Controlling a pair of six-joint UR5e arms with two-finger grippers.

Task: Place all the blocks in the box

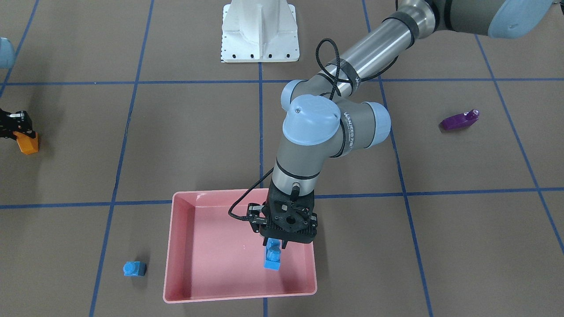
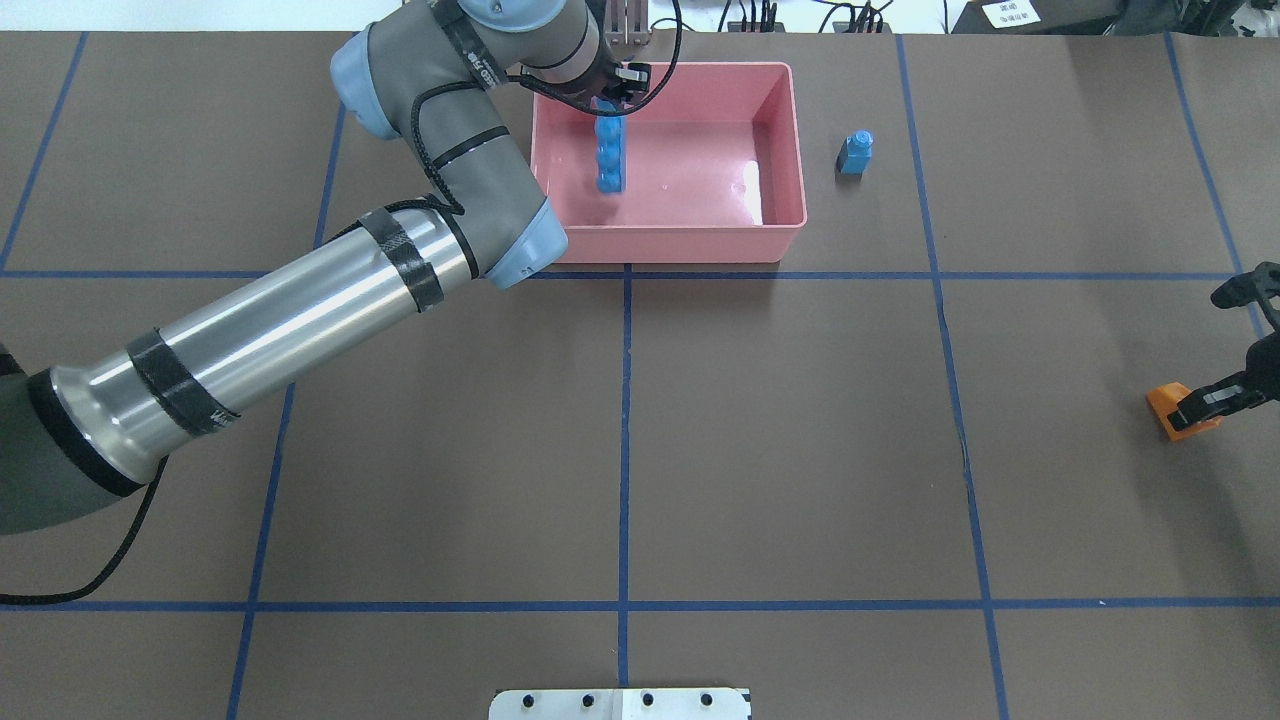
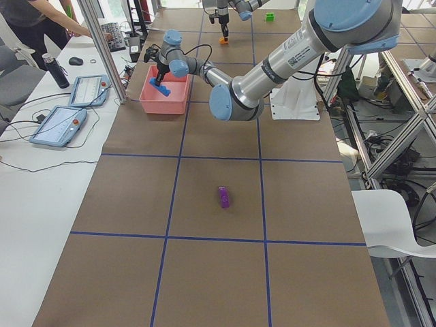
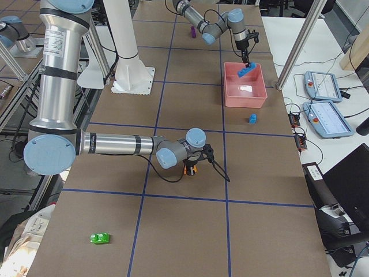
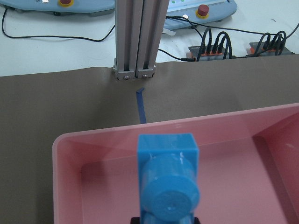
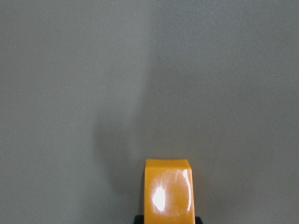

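My left gripper (image 1: 278, 243) is opening to let go of the long light-blue brick (image 1: 272, 256), which it holds by one end over the left part of the pink box (image 1: 211, 264). The brick also shows in the overhead view (image 2: 609, 155) and the left wrist view (image 5: 169, 186). I cannot tell whether its lower end touches the box floor. My right gripper (image 1: 20, 134) is shut on the orange sloped brick (image 1: 28, 143) close to the table; the brick also shows in the right wrist view (image 6: 167, 192). The small blue brick (image 1: 134, 268), purple brick (image 1: 459, 119) and green brick (image 4: 100, 238) lie on the table.
The white robot base (image 1: 260, 33) stands at the table's near edge by the robot. Beyond the box are a metal post (image 5: 139, 37), cables and control pendants (image 4: 323, 86). The small blue brick sits just beside the box (image 2: 700, 200).
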